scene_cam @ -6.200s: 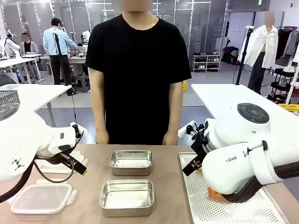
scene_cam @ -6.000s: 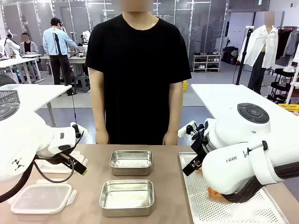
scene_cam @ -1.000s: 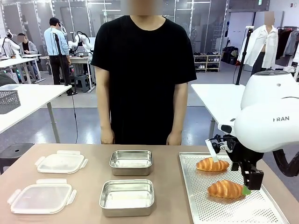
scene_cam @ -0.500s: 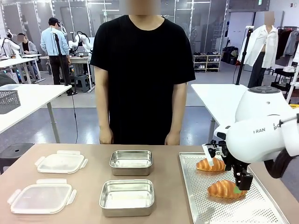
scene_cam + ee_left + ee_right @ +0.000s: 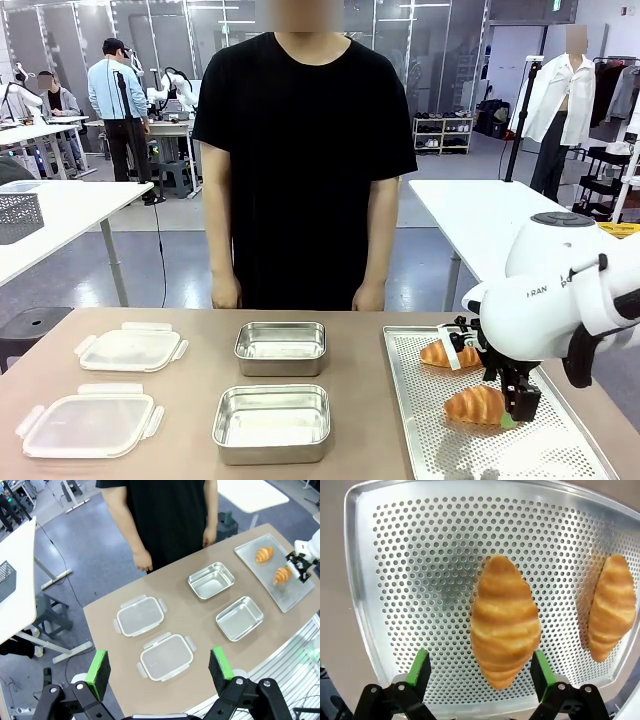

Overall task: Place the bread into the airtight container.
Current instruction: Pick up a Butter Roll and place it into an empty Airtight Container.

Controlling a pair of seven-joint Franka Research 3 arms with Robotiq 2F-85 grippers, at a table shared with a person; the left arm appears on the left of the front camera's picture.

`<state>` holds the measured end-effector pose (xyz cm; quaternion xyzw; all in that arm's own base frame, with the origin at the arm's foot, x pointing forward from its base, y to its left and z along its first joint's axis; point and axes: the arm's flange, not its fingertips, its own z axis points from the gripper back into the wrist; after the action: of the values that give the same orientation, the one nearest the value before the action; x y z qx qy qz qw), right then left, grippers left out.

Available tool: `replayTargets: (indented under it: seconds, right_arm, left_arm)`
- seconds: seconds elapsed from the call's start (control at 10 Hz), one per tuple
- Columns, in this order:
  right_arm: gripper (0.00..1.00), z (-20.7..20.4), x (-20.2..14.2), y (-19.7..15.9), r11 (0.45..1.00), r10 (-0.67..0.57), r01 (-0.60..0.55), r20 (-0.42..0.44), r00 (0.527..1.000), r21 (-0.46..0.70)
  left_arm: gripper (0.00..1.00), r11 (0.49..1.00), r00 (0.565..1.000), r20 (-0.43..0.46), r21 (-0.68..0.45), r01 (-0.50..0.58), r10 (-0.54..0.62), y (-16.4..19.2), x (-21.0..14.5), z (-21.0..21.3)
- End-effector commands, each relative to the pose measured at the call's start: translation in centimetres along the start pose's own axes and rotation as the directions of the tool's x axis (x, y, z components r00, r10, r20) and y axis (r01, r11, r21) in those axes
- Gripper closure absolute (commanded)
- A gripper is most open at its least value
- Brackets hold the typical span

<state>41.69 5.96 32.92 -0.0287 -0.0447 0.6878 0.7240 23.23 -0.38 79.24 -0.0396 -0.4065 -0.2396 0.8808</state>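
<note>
One brown table (image 5: 365, 400) carries everything. On its right side lies one perforated silver metal tray (image 5: 560, 450). In the middle stand two rectangular steel containers, one far (image 5: 280, 347) and one near (image 5: 271, 423), both empty. To the left lie two clear plastic lids, far (image 5: 131, 349) and near (image 5: 90, 424). Two golden croissants rest on the tray, far (image 5: 447, 353) and near (image 5: 478, 404). The right gripper (image 5: 480, 670) is spread wide, its fingers straddling the near croissant. The left gripper (image 5: 159, 665) hangs high above the table, fingers apart and holding nothing.

Bright, even indoor light; sharp frames, wide-angle wrist-view distortion.
</note>
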Motion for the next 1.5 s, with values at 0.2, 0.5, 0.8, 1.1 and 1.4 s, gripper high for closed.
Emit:
replayTargets:
  seconds: [0.2, 0.5, 0.8, 1.1, 1.4]
  right_arm:
    - [0.00, -2.4, -1.4, -0.7, 0.998, 0.051, -0.049, 0.039, 0.998, -0.036]
    - [0.00, -3.1, -1.5, -1.6, 0.998, 0.058, -0.056, 0.064, 0.996, -0.026]
    - [0.22, -3.7, -1.1, -2.1, 0.999, 0.049, -0.048, 0.074, 0.996, -0.025]
    - [0.52, -3.3, -0.5, -2.2, 1.000, 0.021, -0.021, 0.062, 0.998, -0.001]
    - [0.55, 0.5, 0.6, -1.1, 0.999, -0.043, 0.042, 0.023, 0.999, 0.020]
  left_arm:
    - [0.00, 1.000, 1.000, 0.001, 0.003, 0.003, -0.003, 0.0, 0.2, 0.1]
    - [0.00, 1.000, 1.000, 0.001, 0.003, 0.003, -0.003, 0.0, 0.2, 0.1]
    - [0.00, 1.000, 1.000, 0.001, 0.003, 0.003, -0.003, 0.0, 0.2, 0.1]
    - [0.00, 1.000, 1.000, 0.001, 0.003, 0.003, -0.003, 0.0, 0.2, 0.1]
    - [0.00, 1.000, 1.000, 0.001, 0.003, 0.003, -0.003, 0.0, 0.2, 0.1]
